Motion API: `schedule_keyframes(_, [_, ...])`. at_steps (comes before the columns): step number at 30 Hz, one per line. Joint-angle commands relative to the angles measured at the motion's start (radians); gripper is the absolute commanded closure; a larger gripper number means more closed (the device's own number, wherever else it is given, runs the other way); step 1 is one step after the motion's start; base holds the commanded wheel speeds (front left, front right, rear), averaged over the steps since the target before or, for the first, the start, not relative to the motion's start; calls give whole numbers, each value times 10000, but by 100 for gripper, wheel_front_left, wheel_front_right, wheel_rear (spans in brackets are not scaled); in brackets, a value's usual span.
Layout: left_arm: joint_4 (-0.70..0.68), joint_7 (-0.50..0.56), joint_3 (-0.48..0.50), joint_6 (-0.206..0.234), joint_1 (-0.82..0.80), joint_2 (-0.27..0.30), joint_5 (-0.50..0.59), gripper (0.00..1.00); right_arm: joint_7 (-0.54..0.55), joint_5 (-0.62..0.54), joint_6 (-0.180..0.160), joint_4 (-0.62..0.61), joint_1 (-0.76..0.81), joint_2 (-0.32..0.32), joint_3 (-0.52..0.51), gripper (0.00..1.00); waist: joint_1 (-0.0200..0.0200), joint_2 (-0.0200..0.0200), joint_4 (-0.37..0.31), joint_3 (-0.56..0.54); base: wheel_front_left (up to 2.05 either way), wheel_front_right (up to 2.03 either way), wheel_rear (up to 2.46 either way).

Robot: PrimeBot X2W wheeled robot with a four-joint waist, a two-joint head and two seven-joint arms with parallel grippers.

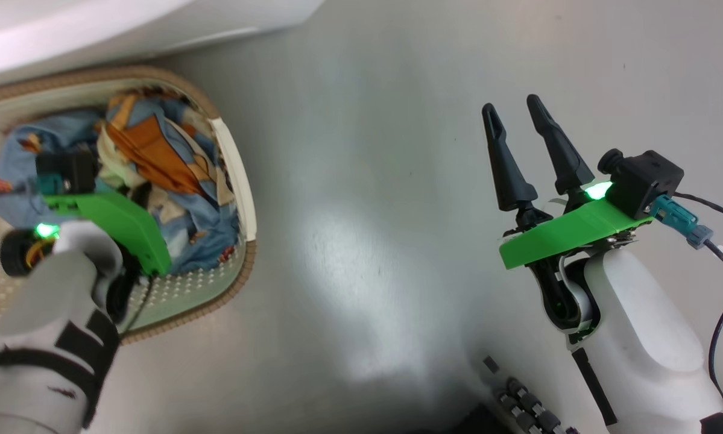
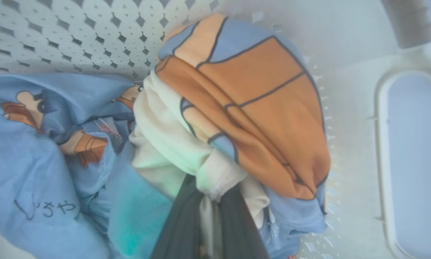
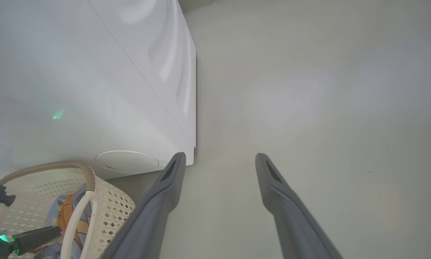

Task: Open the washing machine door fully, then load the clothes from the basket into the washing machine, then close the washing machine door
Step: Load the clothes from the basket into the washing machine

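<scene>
pinching cream fold of the clothes (image 2: 244, 90) with left gripper (image 2: 208, 207), reaching down into the basket (image 1: 239, 175) | sitting near the washing machine (image 3: 93, 72) | holding right gripper (image 1: 511, 108) spread, well apart over floor (image 1: 367, 181) | needing lifting upward

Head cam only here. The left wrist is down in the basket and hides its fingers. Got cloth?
Observer: Yes. In the left wrist view the left gripper is closed on a cream fold of the clothes, pinched between both fingers.
Operator: Which piece?
Observer: The fold runs into the orange-patched bundle, which leans on the basket's perforated wall beside the white handle.
Operator: Anything on the machine near the basket?
Observer: The right wrist view shows a round white cover low on the washing machine, just past the basket rim.
</scene>
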Motion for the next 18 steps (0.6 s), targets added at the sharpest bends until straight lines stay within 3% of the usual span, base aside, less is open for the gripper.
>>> schedule_keyframes(1, [-159, -160, 102, -34, 421, 308, -106, 100, -80, -29, 56, -124, 514, 76, 80, 0, -1, -1, 151, -417, 0, 0, 0])
schedule_keyframes(18, [-2098, -1895, -495, -34, 2423, 431, -1542, 100, -80, 142, 56, 437, 1141, -424, 126, 0, -1, -1, 877, -3225, 0, 0, 0])
